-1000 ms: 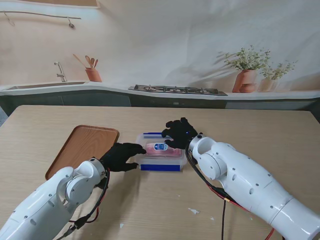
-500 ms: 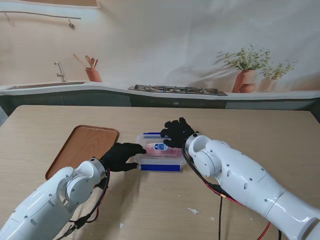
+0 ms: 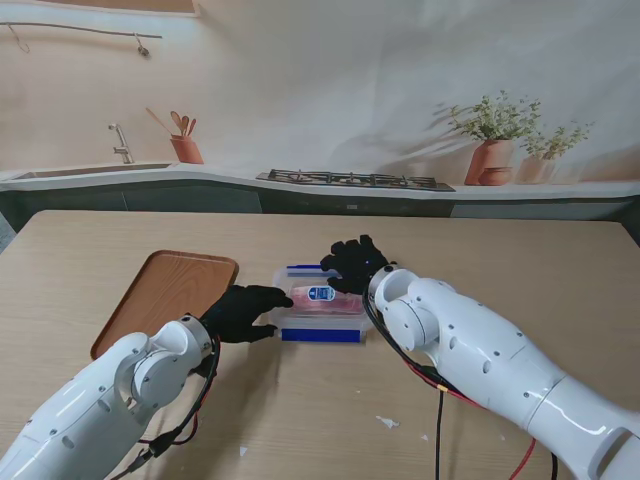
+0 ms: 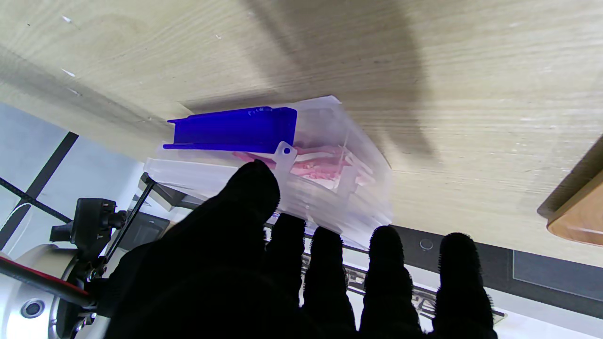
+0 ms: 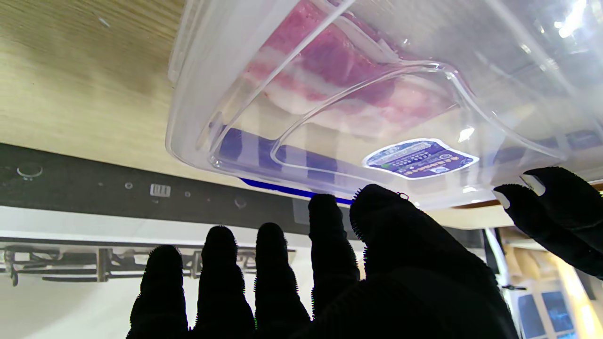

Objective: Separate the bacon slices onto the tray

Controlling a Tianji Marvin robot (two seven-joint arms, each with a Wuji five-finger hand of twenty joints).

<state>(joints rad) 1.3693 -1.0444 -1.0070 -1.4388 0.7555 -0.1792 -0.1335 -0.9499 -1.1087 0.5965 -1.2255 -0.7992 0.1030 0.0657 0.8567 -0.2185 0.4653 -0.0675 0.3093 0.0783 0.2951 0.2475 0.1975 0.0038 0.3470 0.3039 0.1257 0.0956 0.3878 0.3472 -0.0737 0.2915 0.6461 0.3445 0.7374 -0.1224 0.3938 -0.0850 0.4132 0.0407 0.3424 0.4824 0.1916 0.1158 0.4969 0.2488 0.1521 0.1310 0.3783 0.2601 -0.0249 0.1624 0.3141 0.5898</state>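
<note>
The pink-and-white bacon slices (image 3: 322, 301) lie flat inside a clear rectangular plastic box with blue side clips (image 3: 321, 333), just left of the middle of the stand's frame. The box's long axis runs left to right across the picture, and the slices lie along it. Its clear lid, with a small blue oval label (image 3: 321, 294), is on the box; through it the right wrist view shows red meat streaked with white fat (image 5: 344, 75).

The left hand in a black glove (image 3: 243, 312) sits at the box's left end, fingers extended toward it. In the left wrist view the thumb (image 4: 252, 188) overlaps the box's near edge beside the blue clip (image 4: 235, 128), but whether it presses on the plastic cannot be told; the other four fingers are straight and apart, grasping nothing.

The right hand in a black glove (image 3: 354, 264) is over the box's upper right corner, fingers spread. Its wrist view shows the fingertips (image 5: 325, 207) at the lid's edge, wrapped round nothing; contact cannot be told.

A brown rounded wooden tray (image 3: 165, 295) lies at the centre-left of the frame, just beside the left hand and near the box. All rest on a pale wooden table (image 3: 500, 260).
</note>
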